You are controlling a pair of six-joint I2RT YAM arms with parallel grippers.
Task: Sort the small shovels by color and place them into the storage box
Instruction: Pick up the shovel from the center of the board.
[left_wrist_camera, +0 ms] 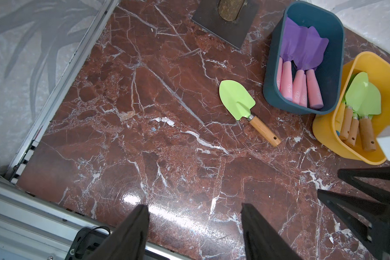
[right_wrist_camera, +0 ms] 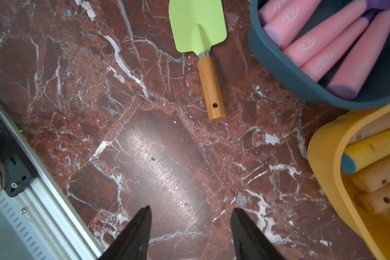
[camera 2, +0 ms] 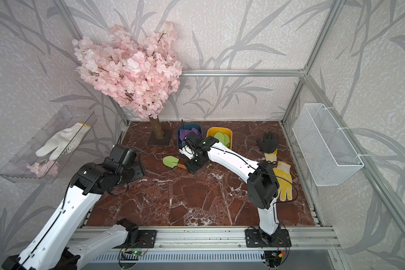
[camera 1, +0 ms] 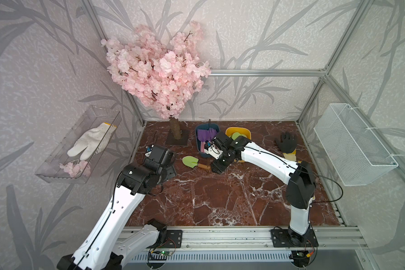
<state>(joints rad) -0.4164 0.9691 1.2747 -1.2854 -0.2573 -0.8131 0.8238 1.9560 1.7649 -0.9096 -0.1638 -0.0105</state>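
Fake pink blossom tree [camera 1: 157, 70] at the back, white glove [camera 1: 89, 142] in a clear wall tray [camera 1: 49, 168], black glove [camera 1: 287, 141] and yellow glove [camera 2: 283, 178] on the marble tabletop [camera 1: 220, 198], white mesh basket [camera 1: 351, 145] hanging.

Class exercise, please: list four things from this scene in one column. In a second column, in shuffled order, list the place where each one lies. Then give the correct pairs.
Things
1. white glove
2. purple shovels
3. lone green shovel
4. grouped green shovels

Places
A. inside the blue box
B. inside the yellow box
C. in the clear wall tray
D. flat on the marble table, outside both boxes

Pairs: 1-C, 2-A, 3-D, 4-B
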